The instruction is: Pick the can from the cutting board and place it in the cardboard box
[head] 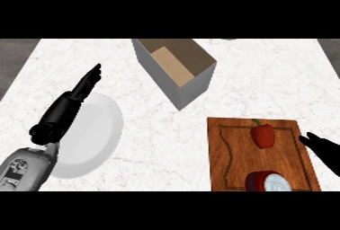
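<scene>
Nearest you, at the lower edge of the cutting board (225, 157), the can (267, 181) lies on its side with its pale lid facing right and its red and dark blue side showing; no writing or brand can be read on it from the head view. Just beyond it on the same board lies a red bell pepper (263, 135) with a green stem, apart from the can. Your right hand (324, 150) comes in from the right edge beside the board, its fingers fairly straight and pointing toward the pepper, with nothing in them; it sits near the board's right rim and is not touching the can. On the other side, your left hand (66, 110) lies stretched out over the left edge of a white plate (96, 139), fingers straight and pointing up and away, holding nothing. The grey forearm behind it carries some small dark markings, too small to read. Farther back, past the board and between the two hands, the cardboard box (192, 87) stands open on the white marble counter (266, 81), its grey outer walls and tan inside showing, with no label legible on it.
</scene>
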Tool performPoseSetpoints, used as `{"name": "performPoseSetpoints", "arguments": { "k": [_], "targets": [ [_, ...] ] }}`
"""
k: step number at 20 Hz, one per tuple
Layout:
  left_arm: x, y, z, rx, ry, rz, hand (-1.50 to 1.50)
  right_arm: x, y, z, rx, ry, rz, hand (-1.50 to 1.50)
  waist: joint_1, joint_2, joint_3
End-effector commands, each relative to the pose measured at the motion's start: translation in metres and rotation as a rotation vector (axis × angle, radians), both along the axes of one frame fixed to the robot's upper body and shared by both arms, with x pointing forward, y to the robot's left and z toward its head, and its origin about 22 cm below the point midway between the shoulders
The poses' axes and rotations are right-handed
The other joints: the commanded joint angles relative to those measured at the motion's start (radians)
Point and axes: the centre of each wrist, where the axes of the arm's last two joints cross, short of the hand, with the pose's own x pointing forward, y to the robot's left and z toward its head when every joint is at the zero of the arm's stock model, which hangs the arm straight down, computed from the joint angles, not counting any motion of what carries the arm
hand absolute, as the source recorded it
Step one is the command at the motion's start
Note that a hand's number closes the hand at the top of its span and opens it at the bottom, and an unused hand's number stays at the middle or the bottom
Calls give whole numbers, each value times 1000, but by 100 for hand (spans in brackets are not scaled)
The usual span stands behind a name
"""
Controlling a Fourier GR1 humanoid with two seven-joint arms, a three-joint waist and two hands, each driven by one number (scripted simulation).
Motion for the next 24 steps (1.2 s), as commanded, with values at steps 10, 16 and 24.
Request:
{"name": "performPoseSetpoints", "arguments": {
  "k": [10,16,24],
  "targets": [
    [7,8,5,10,5,18,0,18,31,-29,-164,102,-118,-150,-12,-5,1],
    [9,7,-2,5,7,16,0,26,51,-43,-165,90,-124,-150,-18,-5,1],
    [-3,13,-14,3,8,35,0,31,54,-74,-240,124,-124,-150,-29,-10,2]
  ]
}}
